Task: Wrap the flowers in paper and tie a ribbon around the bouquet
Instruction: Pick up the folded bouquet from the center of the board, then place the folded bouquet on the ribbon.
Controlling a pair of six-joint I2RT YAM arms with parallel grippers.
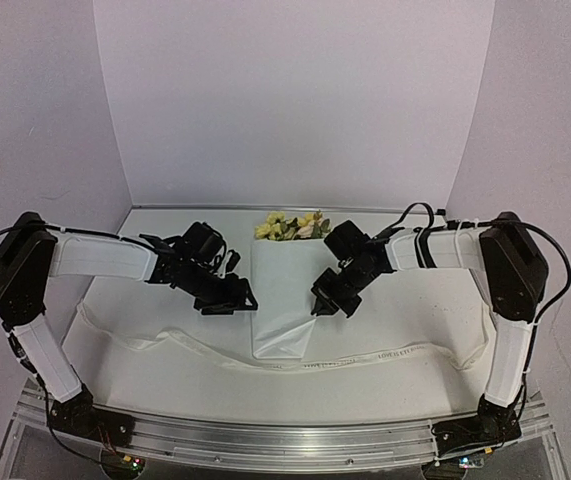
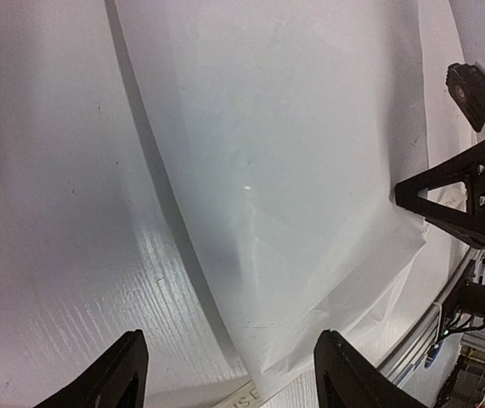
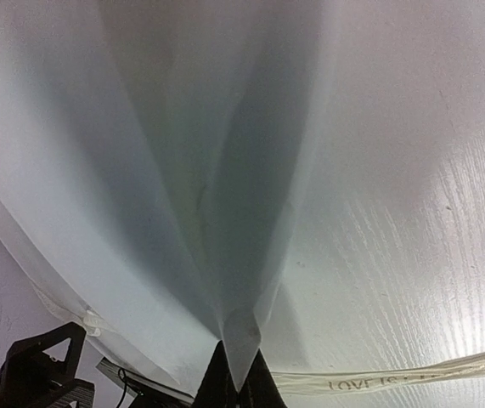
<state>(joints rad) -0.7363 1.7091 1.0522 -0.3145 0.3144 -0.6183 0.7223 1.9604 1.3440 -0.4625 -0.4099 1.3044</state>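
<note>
White table [image 1: 415, 330]: paper [image 1: 283, 300] folded over flowers [image 1: 290, 227], lying between your grippers. Right gripper [image 3: 235, 378] pinches a paper fold. Left gripper [image 2: 229, 336] is spread, paper edge just ahead. Paper looks light, floppy and easily torn, so take doubled edges, not blooms.

my left gripper [image 2: 229, 370] sits at the bottom of the frame, both black fingers spread wide with nothing between them. behind the gap is the paper [image 2: 310, 170], a big white sheet running from the top middle down to the bottom centre. its left edge throws a dark diagonal shadow on the white table [image 2: 47, 255]. a bit of the ribbon [image 2: 246, 394] with dark letters peeks out at the bottom edge. over at middle right, the right gripper [image 2: 429, 194] has its black tip touching the paper's edge.
</note>
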